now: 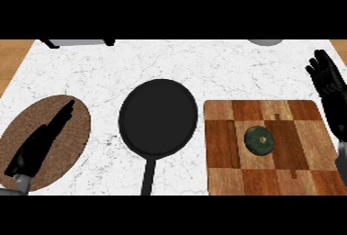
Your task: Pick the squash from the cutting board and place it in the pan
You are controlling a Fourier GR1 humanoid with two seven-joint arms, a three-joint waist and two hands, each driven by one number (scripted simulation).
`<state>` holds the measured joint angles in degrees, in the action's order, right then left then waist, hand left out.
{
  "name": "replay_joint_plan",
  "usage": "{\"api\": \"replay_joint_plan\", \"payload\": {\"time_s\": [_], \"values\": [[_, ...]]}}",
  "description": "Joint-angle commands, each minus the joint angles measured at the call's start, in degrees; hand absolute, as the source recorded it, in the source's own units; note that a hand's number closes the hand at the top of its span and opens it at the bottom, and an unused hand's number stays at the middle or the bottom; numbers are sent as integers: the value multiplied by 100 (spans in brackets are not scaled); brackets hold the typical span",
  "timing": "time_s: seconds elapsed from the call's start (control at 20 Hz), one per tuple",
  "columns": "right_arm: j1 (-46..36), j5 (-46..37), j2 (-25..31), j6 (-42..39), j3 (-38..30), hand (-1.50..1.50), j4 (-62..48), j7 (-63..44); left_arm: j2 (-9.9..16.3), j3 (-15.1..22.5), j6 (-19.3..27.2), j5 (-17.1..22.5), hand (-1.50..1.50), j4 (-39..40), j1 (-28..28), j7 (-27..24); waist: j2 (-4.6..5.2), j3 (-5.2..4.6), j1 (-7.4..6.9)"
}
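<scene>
Head view: squash (259, 140) on cutting board (224, 151), pan (159, 117) beside; right hand (327, 75) and left hand (41, 140) both released.

Illumination is bright and even across the counter (224, 69). No glare appears on the white marble. Shadows are faint; the pan (159, 117) and squash (258, 140) show little shading.

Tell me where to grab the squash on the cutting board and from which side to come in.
Grip the squash across its rounded sides, thumb and fingers on opposite flanks, coming from above. It sits alone on the cutting board with bare wood all round. The right hand, open at the board's right edge, is nearer than the left hand.
</scene>
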<state>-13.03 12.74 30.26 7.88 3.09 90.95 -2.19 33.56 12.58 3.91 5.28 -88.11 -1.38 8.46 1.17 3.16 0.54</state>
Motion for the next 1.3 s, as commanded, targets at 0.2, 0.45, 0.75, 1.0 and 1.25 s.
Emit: {"api": "replay_joint_plan", "payload": {"time_s": [0.2,0.45,0.75,1.0,1.25], "values": [[-272,1167,-139,-1022,-583,150,200,900,-948,-708,738,762,0,-289,-359,31,-139,-306,-79],[1280,-694,375,74,-629,150,639,1671,-1282,-928,955,1096,0,-520,-321,106,-193,-314,201],[3062,-844,1005,-296,-1425,-150,1109,2154,-1454,-866,1074,991,0,-519,-394,246,-155,-316,161],[3245,-1459,1347,-514,-1452,-150,1900,1786,-1504,-816,832,978,0,-728,-176,84,-140,-320,3],[2577,-1859,2003,-1041,-1129,-150,2314,368,-1625,-855,893,889,0,-310,-638,182,-104,-328,-53]]}}
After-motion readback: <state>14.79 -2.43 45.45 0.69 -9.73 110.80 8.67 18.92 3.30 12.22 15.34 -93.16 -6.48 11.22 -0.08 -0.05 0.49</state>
